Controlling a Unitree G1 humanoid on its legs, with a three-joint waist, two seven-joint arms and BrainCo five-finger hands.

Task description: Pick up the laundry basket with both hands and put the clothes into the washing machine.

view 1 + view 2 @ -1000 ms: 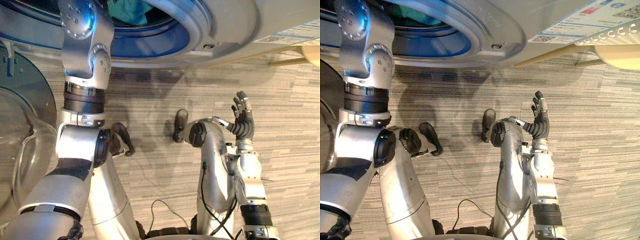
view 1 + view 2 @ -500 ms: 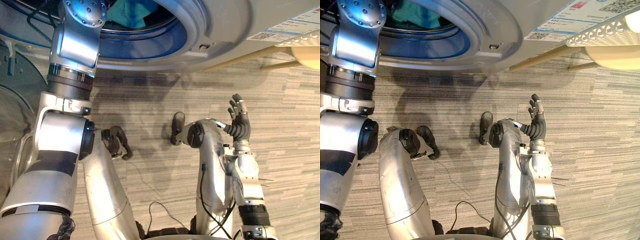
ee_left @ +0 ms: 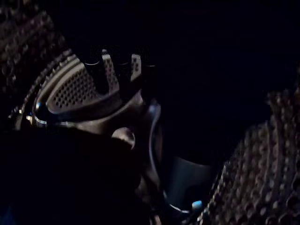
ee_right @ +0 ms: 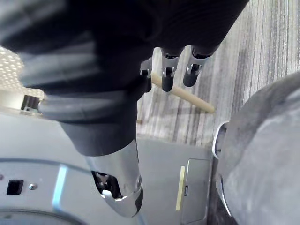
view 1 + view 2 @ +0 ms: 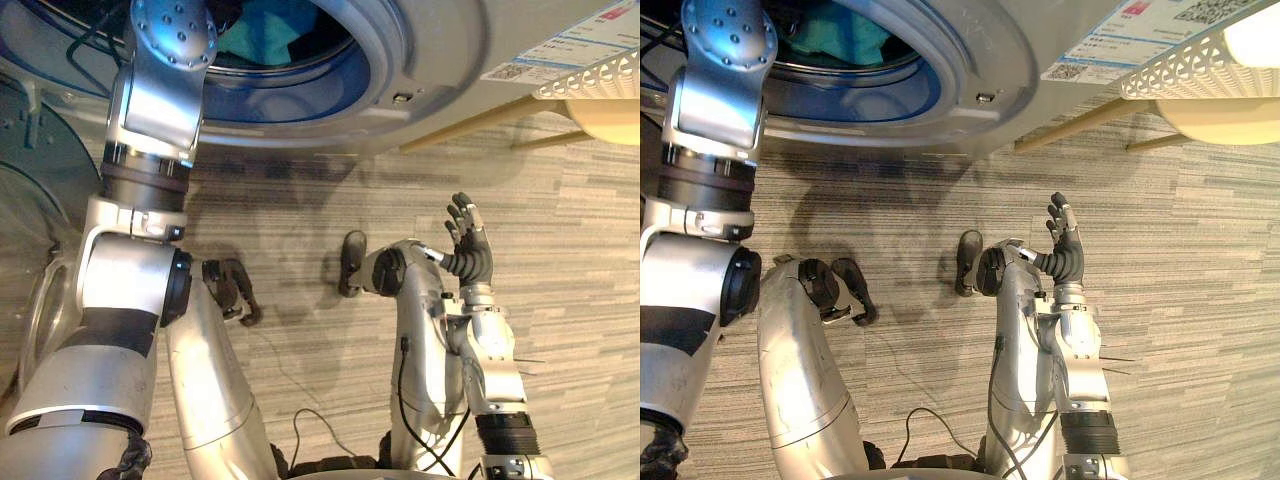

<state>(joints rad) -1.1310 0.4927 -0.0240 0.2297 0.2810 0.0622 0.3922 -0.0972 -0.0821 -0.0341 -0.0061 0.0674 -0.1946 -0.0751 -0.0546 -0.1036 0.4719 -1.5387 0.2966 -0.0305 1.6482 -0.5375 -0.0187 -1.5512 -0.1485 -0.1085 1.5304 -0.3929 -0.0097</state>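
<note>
Clothes (image 5: 265, 30): teal cloth lies inside the drum of the washing machine (image 5: 450, 40). I judge the loading to be largely done.
Left hand (image 5: 224, 12): my left arm runs up through the round mouth and the hand sits in the drum, close to the cloth. It is dark in there, but the hand is spread open. I reckon it is there to leave the cloth well back from the rim.
Right hand (image 5: 1063, 245): raised over the carpet floor (image 5: 1200, 300), spread and straight, holding nothing. I judge I keep it out to the side to stay clear of the opening.
Door (image 5: 30, 150): swung open on my left, so the mouth stands free for my arm.
Laundry basket (image 5: 1185, 60): white and perforated, off to my right by the machine's front, above a pale stand (image 5: 1230, 115) with wooden legs. Neither hand is on it.
Writing: a sticker (image 5: 1120, 25) on the machine's front carries blue and red print, too small to read. I can make out no brand.
</note>
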